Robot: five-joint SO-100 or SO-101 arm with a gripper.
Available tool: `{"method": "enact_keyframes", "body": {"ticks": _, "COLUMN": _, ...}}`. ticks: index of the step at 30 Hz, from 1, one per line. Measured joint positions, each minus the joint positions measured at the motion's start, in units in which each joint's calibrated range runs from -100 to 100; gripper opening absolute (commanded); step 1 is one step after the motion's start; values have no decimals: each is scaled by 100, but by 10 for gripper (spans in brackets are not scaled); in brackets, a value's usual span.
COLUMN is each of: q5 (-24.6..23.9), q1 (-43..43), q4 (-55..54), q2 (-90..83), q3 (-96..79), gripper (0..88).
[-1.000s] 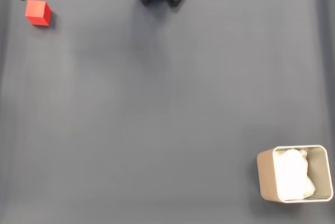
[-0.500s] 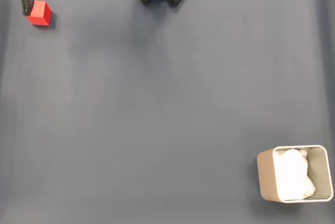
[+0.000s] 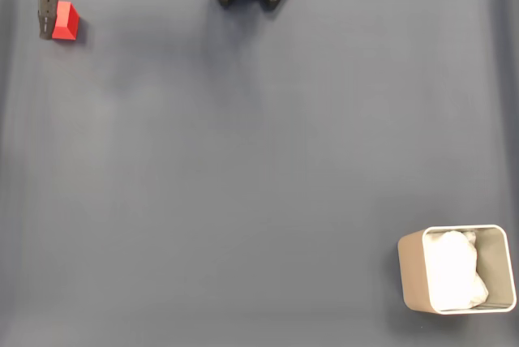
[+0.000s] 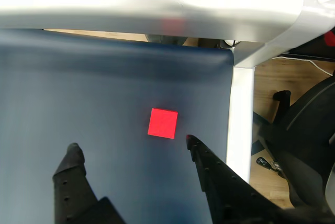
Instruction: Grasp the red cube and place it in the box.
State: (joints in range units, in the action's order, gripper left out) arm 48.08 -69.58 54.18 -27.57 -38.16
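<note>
Two dark fingers of the gripper (image 4: 131,148) stand wide apart and hold nothing. The red cube (image 4: 162,123) lies flat on the dark blue mat (image 3: 259,160) just beyond their tips, near its far-left corner in the fixed view, well apart from the box (image 3: 412,270) at lower right.

Red cube (image 3: 66,21) far corner — box (image 3: 411,272) opposite.

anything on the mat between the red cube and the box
Nothing. In the fixed view, only bare dark mat lies between the red cube at top left and the box at bottom right.
</note>
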Motion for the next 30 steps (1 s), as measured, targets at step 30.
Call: {"method": "enact_keyframes", "body": {"ticks": 30, "q5": 0, "q1": -22, "q4": -1527, "q2": 625, "q3": -1130, "gripper": 509}}
